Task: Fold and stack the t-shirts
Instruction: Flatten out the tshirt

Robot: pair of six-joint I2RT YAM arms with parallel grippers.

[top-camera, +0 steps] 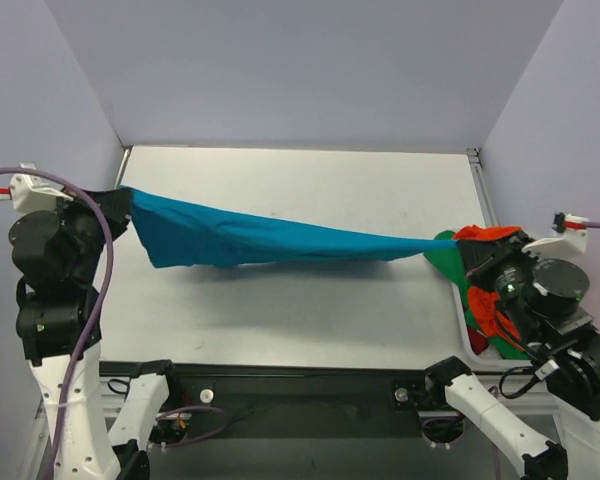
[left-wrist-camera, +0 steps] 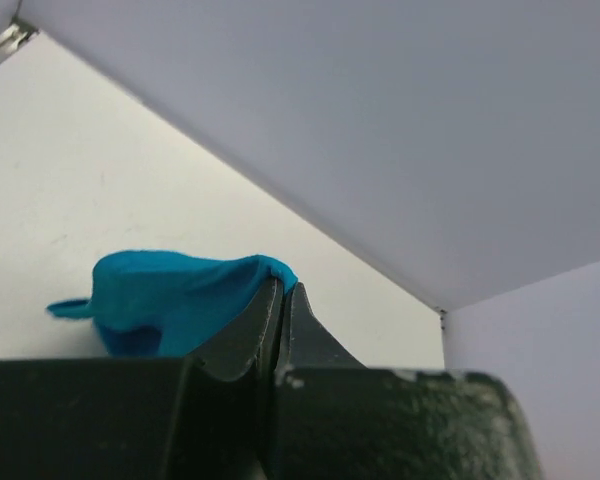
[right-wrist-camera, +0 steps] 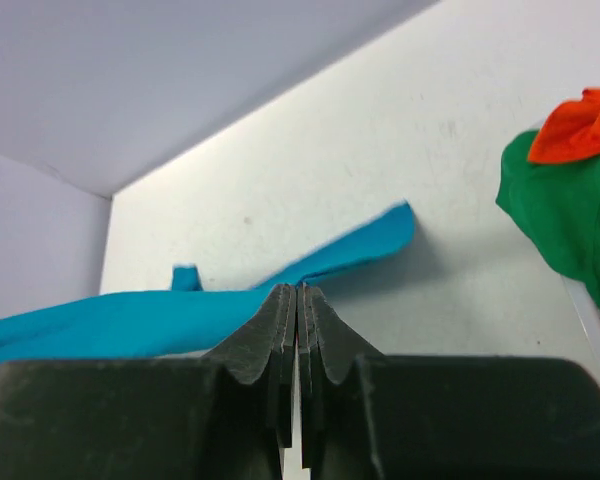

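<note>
The teal t-shirt (top-camera: 240,238) hangs stretched above the worktop (top-camera: 300,185) between my hands, my left hand (left-wrist-camera: 282,292) clenched on one end and my right hand (right-wrist-camera: 298,292) on the other. The orange-red shirt (right-wrist-camera: 580,125) and the green shirt (right-wrist-camera: 560,215) lie heaped at the right edge.

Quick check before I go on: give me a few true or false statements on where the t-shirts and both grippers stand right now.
1. The teal t-shirt is stretched between the two grippers. True.
2. The left gripper has its fingers spread open. False: they are shut on the teal t-shirt's edge.
3. The green t-shirt lies folded in the middle of the table. False: it sits bunched with the orange-red t-shirt at the table's right edge.
4. The right gripper is shut on the teal t-shirt. True.
</note>
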